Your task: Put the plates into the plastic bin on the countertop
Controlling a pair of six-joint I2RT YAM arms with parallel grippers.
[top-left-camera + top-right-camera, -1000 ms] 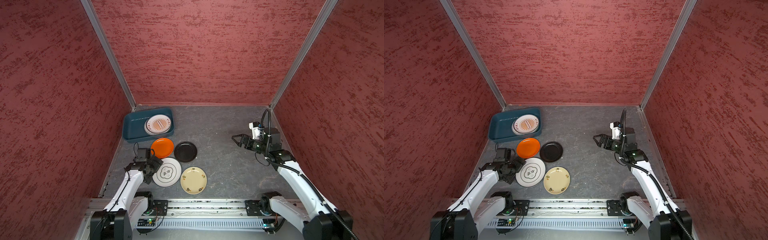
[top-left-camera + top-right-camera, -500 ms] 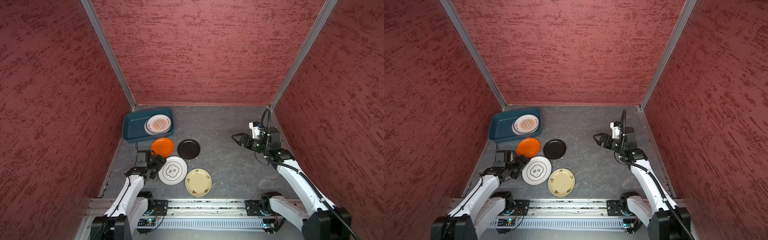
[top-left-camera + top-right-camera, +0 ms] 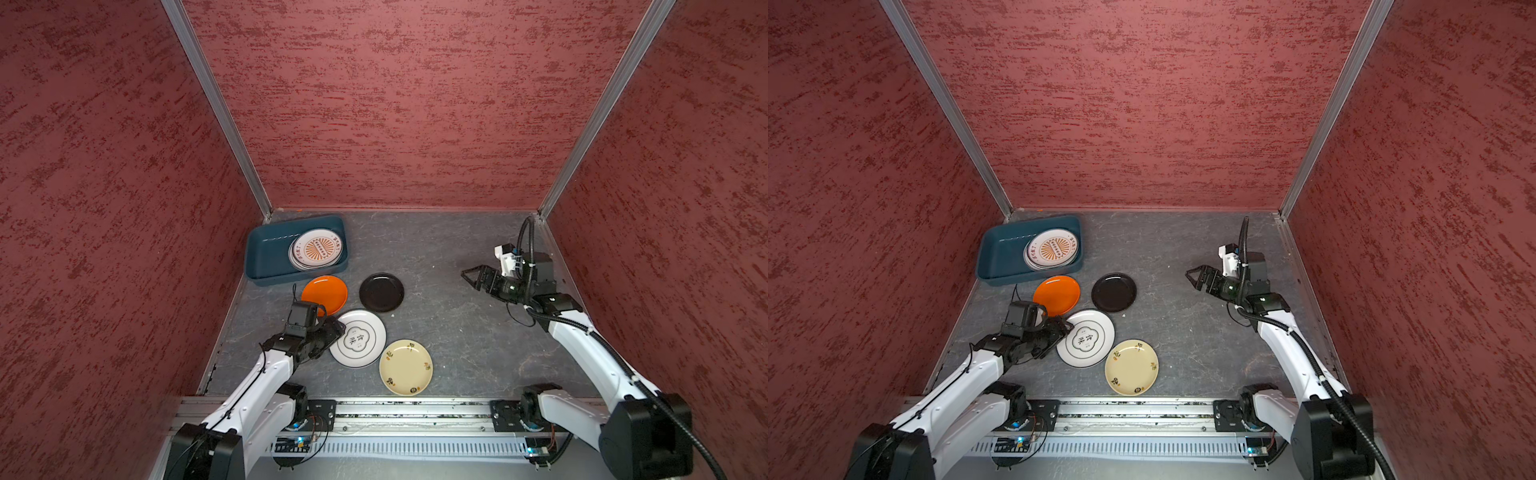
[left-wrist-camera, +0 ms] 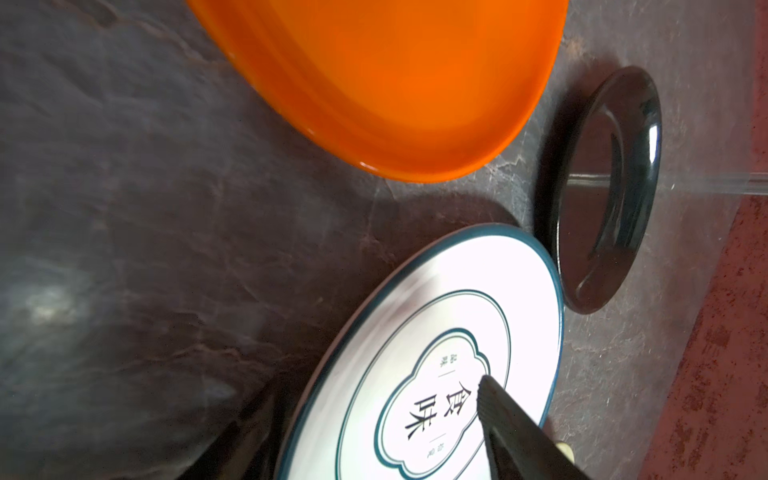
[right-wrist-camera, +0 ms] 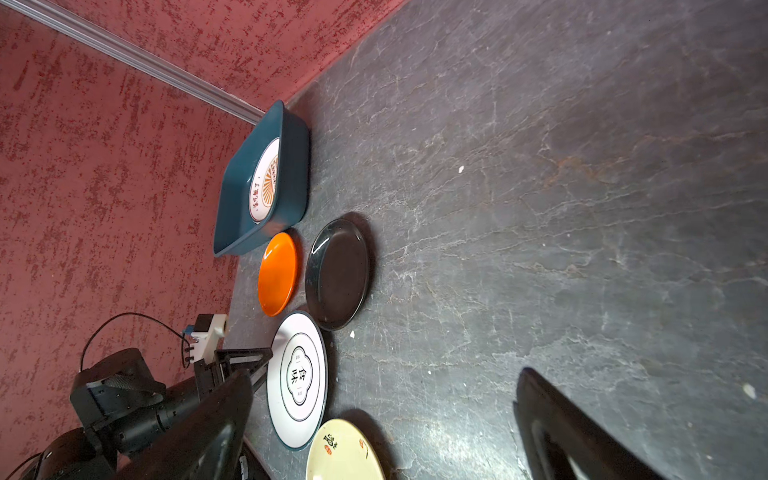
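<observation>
Plate in play: the white plate [image 3: 358,338], teal rim, dark characters printed at centre, on the countertop [image 3: 449,332] left of the middle, toward the front. Left gripper [image 3: 338,328] is at its left edge, low and reaching in from the side. The wrist view shows one ribbed finger [image 4: 511,424] over the printed face and a dark shape under the rim on the opposite side, so the jaws straddle the edge. Whether they have pinched the plate or only bracket it, cannot tell. Orange plate [image 3: 326,293] lies just behind the gripper, with the black plate [image 3: 381,292] beside it to the right and a narrow strip of counter between them. The white plate's far rim sits close to both. Cream-yellow plate [image 3: 406,367], small motifs round its rim, lies in front and to the right, rim just beside the white one; touching or not, unclear. Plastic bin [image 3: 266,257], dark teal, sits in the back-left corner by the red walls [image 3: 395,104], just behind the orange plate. A stack of plates [image 3: 318,248] with a sunburst print on top lies in its right half. Right gripper [image 3: 471,276] hangs above the counter well to the right, apart from every plate, fingers spread wide, holding nothing.
</observation>
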